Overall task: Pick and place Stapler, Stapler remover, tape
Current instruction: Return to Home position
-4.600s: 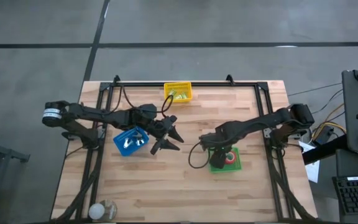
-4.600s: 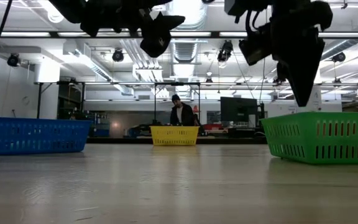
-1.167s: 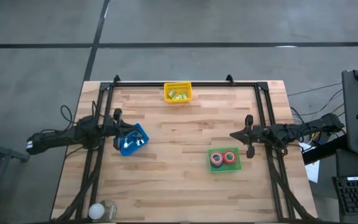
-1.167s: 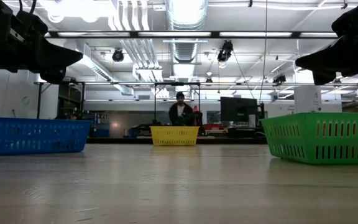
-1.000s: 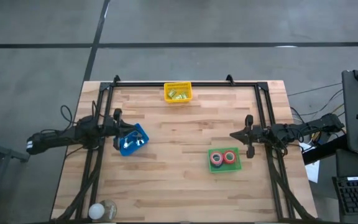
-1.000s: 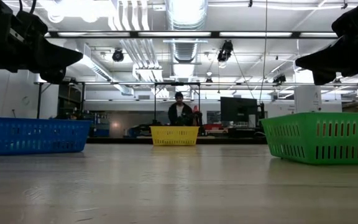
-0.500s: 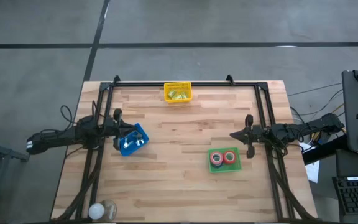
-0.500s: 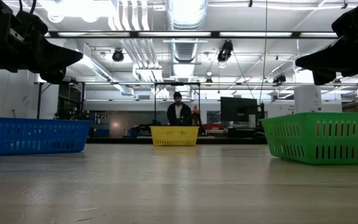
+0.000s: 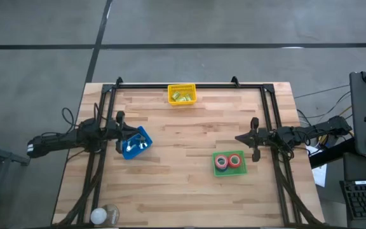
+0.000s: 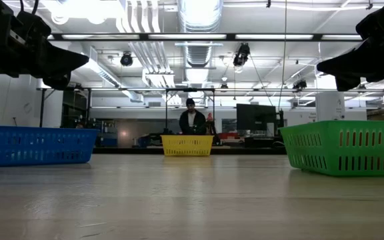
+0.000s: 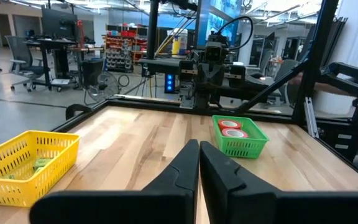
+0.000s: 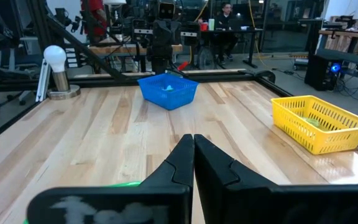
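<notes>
Red rolls of tape [image 9: 228, 161] lie in the green basket [image 9: 239, 169], which also shows in the left wrist view [image 11: 247, 144]. Small green things sit in the yellow basket [image 9: 182, 94] at the far edge, and pale things in the blue basket [image 9: 134, 143]. Which of these is the stapler or the stapler remover I cannot tell. My left gripper [image 9: 129, 131] is shut and level at the table's left side, above the blue basket's far edge. My right gripper [image 9: 238, 137] is shut and level at the right side, beyond the green basket. Both are empty [image 11: 199, 149] [image 12: 193, 140].
A black frame [image 9: 183, 84] runs round the table's far, left and right sides. A white bulb on a stand [image 9: 103, 215] is at the near left corner. A person [image 10: 191, 121] is at a desk beyond the far edge. Bare wood [image 9: 183, 133] lies between the baskets.
</notes>
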Motion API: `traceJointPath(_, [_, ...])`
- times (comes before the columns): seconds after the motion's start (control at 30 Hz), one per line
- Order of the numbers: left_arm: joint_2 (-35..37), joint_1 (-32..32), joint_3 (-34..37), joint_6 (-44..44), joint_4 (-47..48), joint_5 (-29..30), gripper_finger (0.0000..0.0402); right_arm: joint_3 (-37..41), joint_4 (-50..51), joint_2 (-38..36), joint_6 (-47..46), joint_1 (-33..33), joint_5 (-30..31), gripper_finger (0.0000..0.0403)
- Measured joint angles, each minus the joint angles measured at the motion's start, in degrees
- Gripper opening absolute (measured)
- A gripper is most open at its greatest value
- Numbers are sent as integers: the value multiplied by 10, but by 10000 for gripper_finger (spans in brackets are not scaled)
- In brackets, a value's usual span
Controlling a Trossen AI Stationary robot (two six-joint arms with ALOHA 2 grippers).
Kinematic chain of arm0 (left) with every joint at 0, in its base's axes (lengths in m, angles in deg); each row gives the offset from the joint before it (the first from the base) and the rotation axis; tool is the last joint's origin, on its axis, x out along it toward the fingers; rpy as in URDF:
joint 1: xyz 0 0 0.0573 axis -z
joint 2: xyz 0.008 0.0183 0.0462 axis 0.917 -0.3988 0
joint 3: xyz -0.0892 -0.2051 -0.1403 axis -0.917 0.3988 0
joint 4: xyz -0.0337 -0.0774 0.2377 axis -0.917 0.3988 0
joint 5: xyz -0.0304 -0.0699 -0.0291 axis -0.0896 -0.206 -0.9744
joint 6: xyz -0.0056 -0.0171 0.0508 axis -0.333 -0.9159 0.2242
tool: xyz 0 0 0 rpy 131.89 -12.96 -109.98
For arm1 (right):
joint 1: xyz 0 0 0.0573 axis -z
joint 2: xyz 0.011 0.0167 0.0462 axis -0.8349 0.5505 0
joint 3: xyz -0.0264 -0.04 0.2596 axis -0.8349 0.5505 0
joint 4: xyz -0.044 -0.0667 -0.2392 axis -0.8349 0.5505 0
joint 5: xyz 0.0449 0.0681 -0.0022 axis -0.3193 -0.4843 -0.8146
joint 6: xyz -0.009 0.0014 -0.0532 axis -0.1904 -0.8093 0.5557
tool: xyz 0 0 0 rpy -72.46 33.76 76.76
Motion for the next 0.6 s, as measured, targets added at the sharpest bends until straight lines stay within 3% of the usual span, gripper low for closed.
traceJointPath(0.6, [0,0,0,0,-1,0,21,0,0,0,0,0,0,8])
